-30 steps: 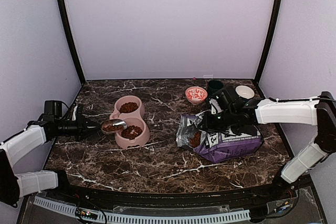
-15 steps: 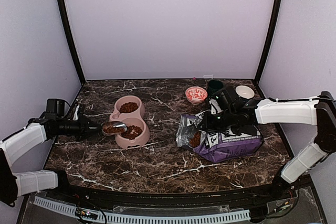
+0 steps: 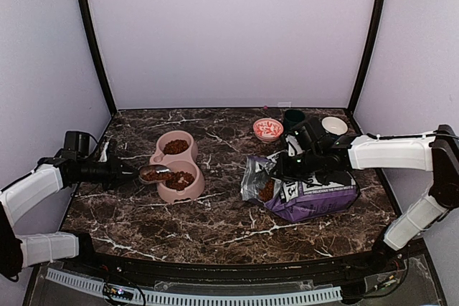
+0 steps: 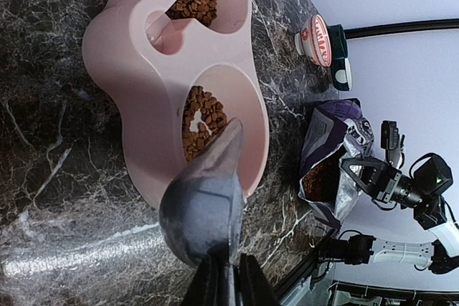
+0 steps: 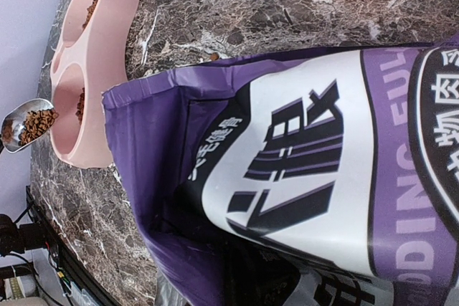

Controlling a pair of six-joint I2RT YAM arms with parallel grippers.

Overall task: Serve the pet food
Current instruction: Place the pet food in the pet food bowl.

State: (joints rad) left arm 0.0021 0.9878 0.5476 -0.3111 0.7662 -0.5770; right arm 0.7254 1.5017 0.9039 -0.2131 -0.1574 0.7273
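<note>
left gripper [image 3: 118, 172]: closed tight on the thin handle of a metal scoop [image 3: 155, 172]; the arm reaches in low from the left edge of the table [image 3: 215, 227].
scoop: loaded and held roughly level. It sits at the left rim of the near compartment of the pink double bowl [image 3: 179, 198]. From the left wrist its grey underside faces the camera, with the tip over that compartment's rim.
pet food [image 3: 152, 174]: a small reddish-brown heap rides in the scoop, clearly seen from the right wrist. More lies in both bowl compartments, and a dark patch of it shows inside the mouth of the purple bag [image 3: 315, 195].
right gripper [image 3: 285, 166]: closed, at the bag's upper flap just behind the mouth. It looks pinched on the flap, but the fingers are hidden from the wrist camera, so the contact is not certain.
purple bag: lies on its side right of centre, mouth facing left toward the bowl and well apart from it.
stray piece: one pellet on the marble just beyond the bag's open edge, in the right wrist view.
back row: red-patterned small bowl [image 3: 267, 129], dark cup [image 3: 293, 116] and white bowl [image 3: 334, 125], near the rear right corner.
</note>
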